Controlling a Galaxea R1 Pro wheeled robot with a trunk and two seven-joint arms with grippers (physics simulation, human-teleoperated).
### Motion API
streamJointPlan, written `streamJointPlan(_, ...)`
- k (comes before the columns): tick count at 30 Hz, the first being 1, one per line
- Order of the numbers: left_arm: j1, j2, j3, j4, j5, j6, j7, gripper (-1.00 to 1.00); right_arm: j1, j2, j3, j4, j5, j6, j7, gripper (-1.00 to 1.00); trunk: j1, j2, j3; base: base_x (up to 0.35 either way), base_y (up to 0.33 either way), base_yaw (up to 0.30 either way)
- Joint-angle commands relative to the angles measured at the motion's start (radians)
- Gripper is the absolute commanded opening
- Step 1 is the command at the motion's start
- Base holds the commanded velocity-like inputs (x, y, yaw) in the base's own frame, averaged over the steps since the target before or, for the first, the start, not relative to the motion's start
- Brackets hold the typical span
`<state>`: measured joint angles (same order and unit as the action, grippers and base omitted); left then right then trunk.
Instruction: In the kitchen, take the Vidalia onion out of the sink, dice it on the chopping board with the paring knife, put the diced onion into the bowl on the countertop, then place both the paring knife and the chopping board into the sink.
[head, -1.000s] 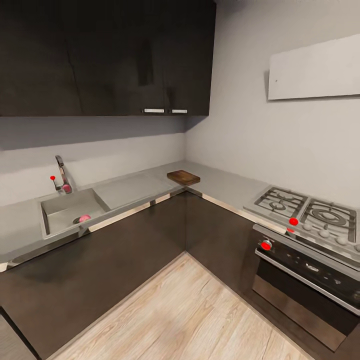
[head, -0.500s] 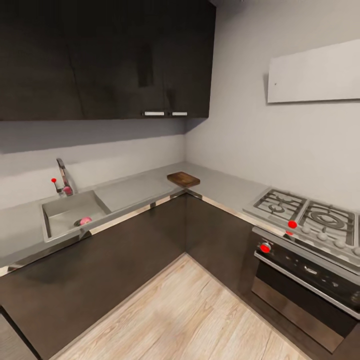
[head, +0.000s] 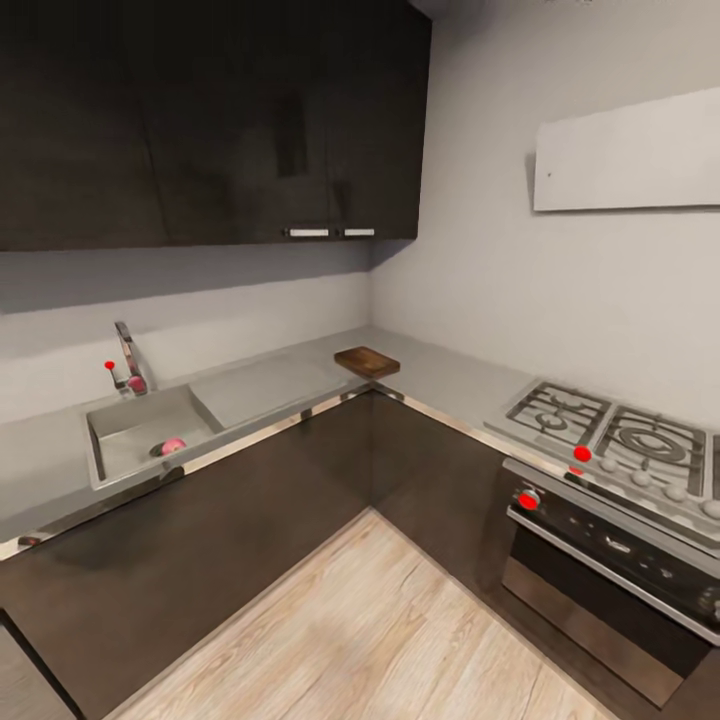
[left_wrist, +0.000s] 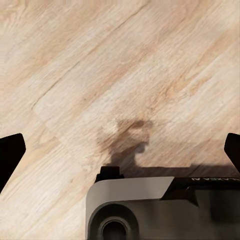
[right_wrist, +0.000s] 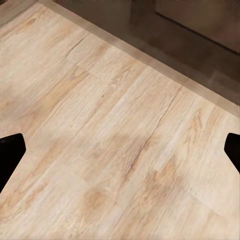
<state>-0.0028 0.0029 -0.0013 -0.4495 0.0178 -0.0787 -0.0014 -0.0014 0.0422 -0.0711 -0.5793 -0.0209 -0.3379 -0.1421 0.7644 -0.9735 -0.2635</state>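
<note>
Along the left run of the countertop (head: 290, 375), the sink (head: 120, 440) sits sunk into the grey slab, with its tap (head: 128, 362) and red knob at the back edge. Inside the basin, a small pinkish round onion (head: 172, 446) lies beside the drain, near the front wall. Well apart from the sink, the chopping board (head: 367, 361) rests flat at the corner where the 2 counter runs meet, and I cannot tell whether anything lies on it. Further right, a stove (head: 610, 440) with at least 3 burners showing has an oven (head: 600, 580) below it. Dark cabinets (head: 210, 120) hang above the counter. Both wrist views look down on a pale wooden floor (left_wrist: 120, 75). The left gripper (left_wrist: 120, 150) and the right gripper (right_wrist: 120, 150) each have their dark fingertips spread wide at the picture's edges, holding nothing.
</note>
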Motion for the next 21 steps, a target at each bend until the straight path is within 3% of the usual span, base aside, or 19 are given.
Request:
streamJointPlan(1,0.000,0.000,0.000,0.000,0.002,-0.003,0.000,1.00,0.000,0.001,-0.003,-0.001,-0.002,-0.003,0.001,1.00,-0.004,0.007,0.002,0.000,0.000,0.000)
streamJointPlan(21,0.000,0.000,0.000,0.000,0.001,-0.003,0.000,1.00,0.000,0.001,-0.003,-0.001,-0.002,-0.003,0.001,1.00,-0.081,0.147,0.065,0.000,0.000,0.000)
